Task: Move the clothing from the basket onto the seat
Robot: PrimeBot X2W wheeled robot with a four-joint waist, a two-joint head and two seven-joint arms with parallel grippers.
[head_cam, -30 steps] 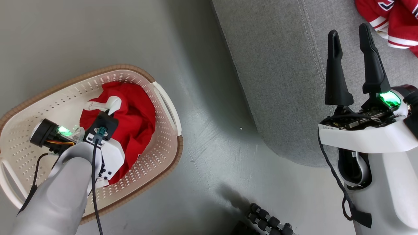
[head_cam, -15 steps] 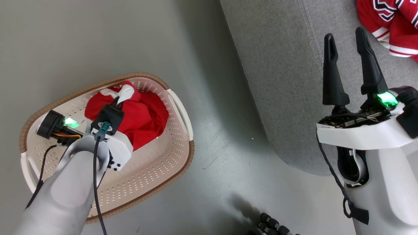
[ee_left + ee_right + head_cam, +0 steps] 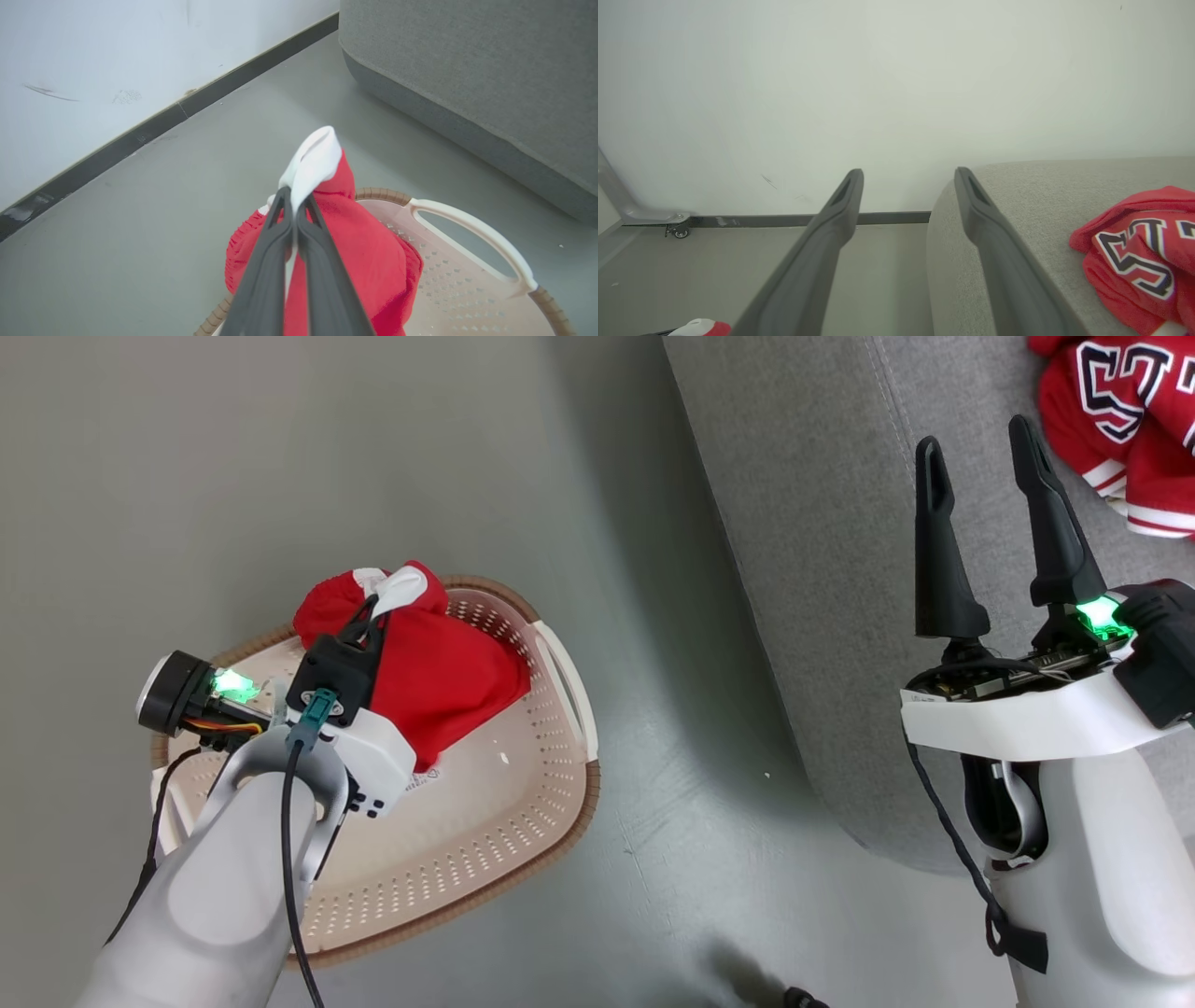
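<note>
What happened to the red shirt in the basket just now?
The left fingers, shut on the white edge of the red shirt, lifted it: it now hangs bunched over the basket, with more basket floor bare. The right fingers stayed open over the seat, where the lettered shirt still lies.

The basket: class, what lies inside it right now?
One red garment, pinched at its white trim by the shut left gripper, hangs partly inside the basket; most of the basket floor is bare.
</note>
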